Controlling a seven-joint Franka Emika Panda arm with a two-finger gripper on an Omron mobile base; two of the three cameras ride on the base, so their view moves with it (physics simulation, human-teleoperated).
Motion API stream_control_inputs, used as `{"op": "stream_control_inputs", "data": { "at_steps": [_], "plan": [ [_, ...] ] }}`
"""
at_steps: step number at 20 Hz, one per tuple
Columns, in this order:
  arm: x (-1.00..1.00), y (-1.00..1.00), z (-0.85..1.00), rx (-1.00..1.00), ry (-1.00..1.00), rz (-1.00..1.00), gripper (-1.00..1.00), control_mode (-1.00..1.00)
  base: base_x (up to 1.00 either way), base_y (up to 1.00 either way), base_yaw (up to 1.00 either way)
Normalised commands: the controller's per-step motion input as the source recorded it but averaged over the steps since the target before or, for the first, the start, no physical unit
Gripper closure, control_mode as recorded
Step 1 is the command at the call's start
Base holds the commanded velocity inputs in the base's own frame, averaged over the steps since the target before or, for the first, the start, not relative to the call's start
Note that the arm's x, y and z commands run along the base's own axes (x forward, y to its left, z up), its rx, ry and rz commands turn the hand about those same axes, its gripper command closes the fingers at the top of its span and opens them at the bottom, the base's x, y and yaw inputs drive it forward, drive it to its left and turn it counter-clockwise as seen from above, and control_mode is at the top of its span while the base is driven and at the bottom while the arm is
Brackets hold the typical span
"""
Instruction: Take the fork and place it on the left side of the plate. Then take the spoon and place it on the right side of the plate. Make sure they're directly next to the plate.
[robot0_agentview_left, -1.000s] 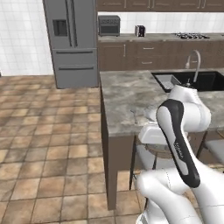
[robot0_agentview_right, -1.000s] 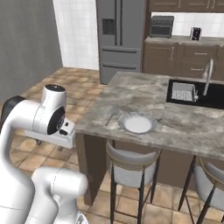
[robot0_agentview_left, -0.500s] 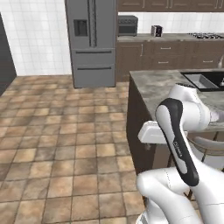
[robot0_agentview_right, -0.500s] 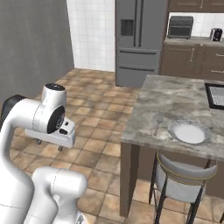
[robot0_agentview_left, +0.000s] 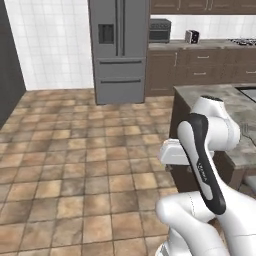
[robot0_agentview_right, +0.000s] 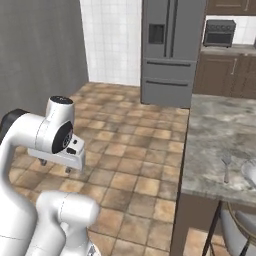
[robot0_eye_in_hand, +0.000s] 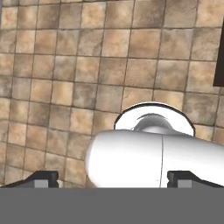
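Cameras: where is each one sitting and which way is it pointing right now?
Left base view: behind the arm's left, facing forward and down over the brown tiled floor to the tall grey steel fridge; white arm at lower right.
Right base view: behind its right, facing likewise; arm lower left, open pincer above the floor.
Hand view: on the hand, looking down at the tiles; pincer tips at the bottom.
Shared: both base views show the fridge and the grey stone island counter.

The fork (robot0_agentview_right: 226, 166) lay on the island counter (robot0_agentview_right: 215, 135) just left of the plate (robot0_agentview_right: 250, 172). Behind the tiled floor (robot0_agentview_right: 125, 150) stood the refrigerator (robot0_agentview_right: 170, 50), a microwave (robot0_agentview_right: 219, 32) to its right.
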Motion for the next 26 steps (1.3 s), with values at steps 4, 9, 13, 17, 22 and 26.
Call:
{"op": "stream_control_inputs", "data": {
  "at_steps": [4,9,13,17,22,26],
  "plan": [
    [0.0,0.0,0.0,0.0,0.0,0.0,-1.0,1.0,0.87,0.46,-0.16],
    [0.0,0.0,0.0,0.0,0.0,0.0,-1.0,1.0,0.94,0.32,-0.2],
    [0.0,0.0,0.0,0.0,0.0,0.0,-1.0,1.0,0.94,0.31,-0.19],
    [0.0,0.0,0.0,0.0,0.0,0.0,-1.0,1.0,0.94,0.31,-0.19],
    [0.0,0.0,0.0,0.0,0.0,0.0,-1.0,1.0,0.94,0.31,-0.19],
    [0.0,0.0,0.0,0.0,0.0,0.0,-1.0,1.0,0.94,0.29,-0.15]
  ]
}}
